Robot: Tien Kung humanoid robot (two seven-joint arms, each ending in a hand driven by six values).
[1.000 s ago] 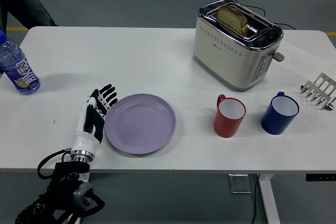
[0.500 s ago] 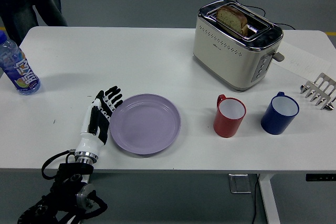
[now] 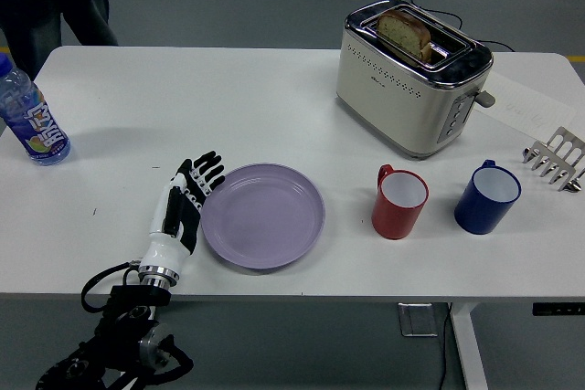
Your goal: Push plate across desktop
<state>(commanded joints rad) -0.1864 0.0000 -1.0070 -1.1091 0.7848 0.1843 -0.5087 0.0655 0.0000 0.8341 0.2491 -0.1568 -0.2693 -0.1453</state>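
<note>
One plate (image 3: 263, 216) (lilac) lies touching the left hand's (image 3: 183, 207) straight, released fingers (image 3: 207, 172).

A round, shallow, pale lilac plate (image 3: 263, 216) with a smooth matte surface and a low raised rim lies flat and right side up on the white desk, holding nothing. It sits close to the desk's near edge, left of the middle of that edge and well away from both near corners and from the far edge. Its left rim meets the edge of a black-and-white hand with five fingers (image 3: 186, 203), which lies on the desk with the fingers held straight and spread apart, pointing toward the far edge.
</note>
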